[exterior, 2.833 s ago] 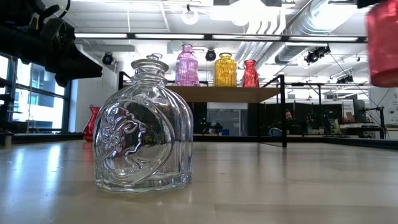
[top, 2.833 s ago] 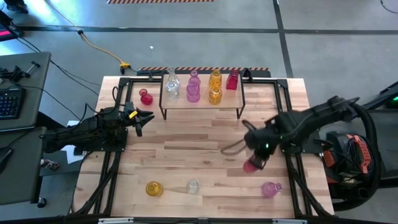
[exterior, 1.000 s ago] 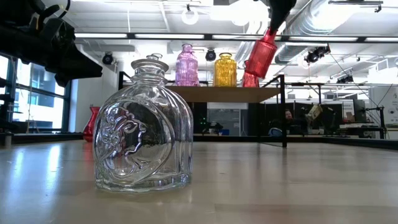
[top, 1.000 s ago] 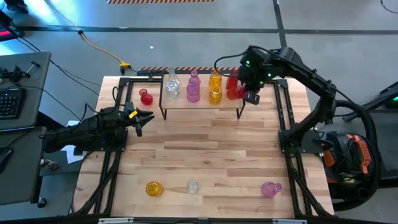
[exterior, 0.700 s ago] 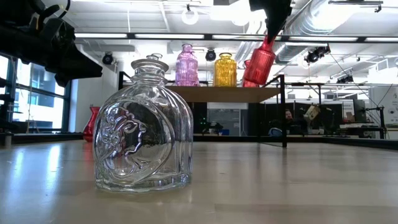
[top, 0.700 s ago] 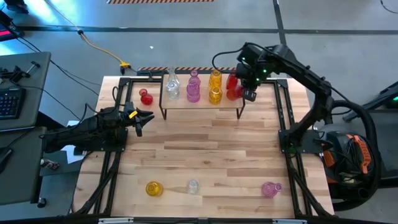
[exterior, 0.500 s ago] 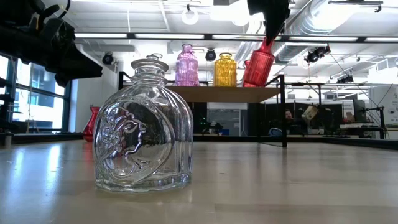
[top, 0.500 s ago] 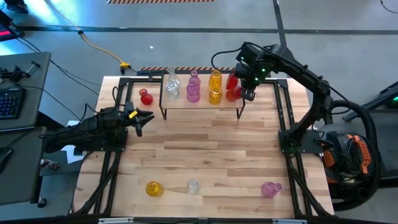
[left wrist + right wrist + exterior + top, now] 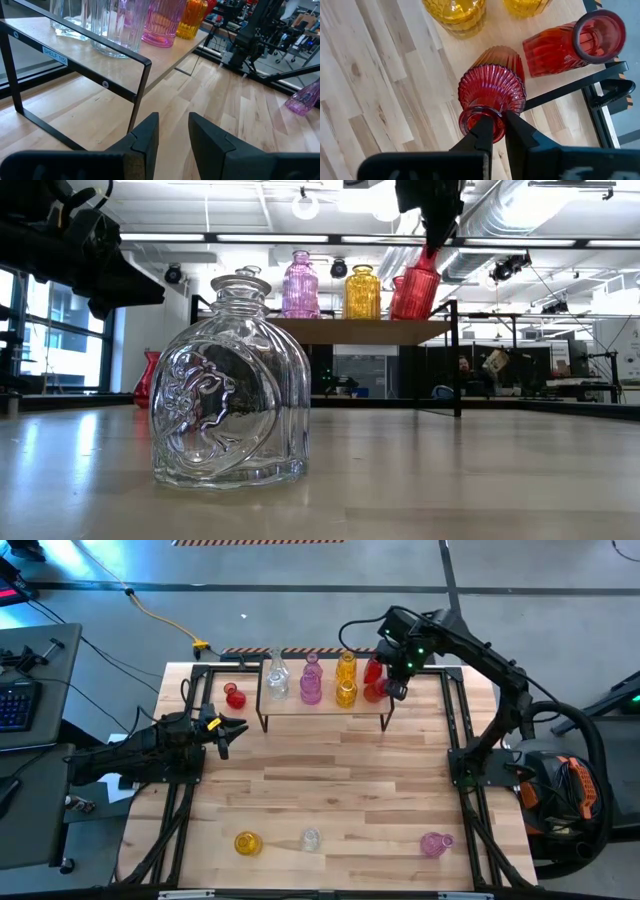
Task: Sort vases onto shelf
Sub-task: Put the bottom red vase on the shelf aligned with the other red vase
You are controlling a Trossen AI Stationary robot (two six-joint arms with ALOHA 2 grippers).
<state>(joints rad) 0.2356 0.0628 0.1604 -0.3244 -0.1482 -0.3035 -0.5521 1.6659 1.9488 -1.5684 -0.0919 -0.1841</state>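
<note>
Desk (image 9: 330,790): butcher-block, carries shelf (image 9: 325,705) at far edge.
Shelf: approx. 6 vases up: clear, pink, amber, red.
Left on desk, by my count 4: red vase (image 9: 235,696) beside shelf; amber (image 9: 246,843), clear (image 9: 310,838), pink (image 9: 432,843) along near edge. Roughly 2/3 done.
Right tool (image 9: 495,125): clenched on neck of red ribbed vase (image 9: 492,87), base at shelf's right end, not let go.
Left tool (image 9: 172,127): part open, empty, waiting nr shelf's left end.

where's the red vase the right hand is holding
In the high view the ribbed red vase sits at the shelf's right end, by the other red vase, with the right hand gripping its rim.
</note>
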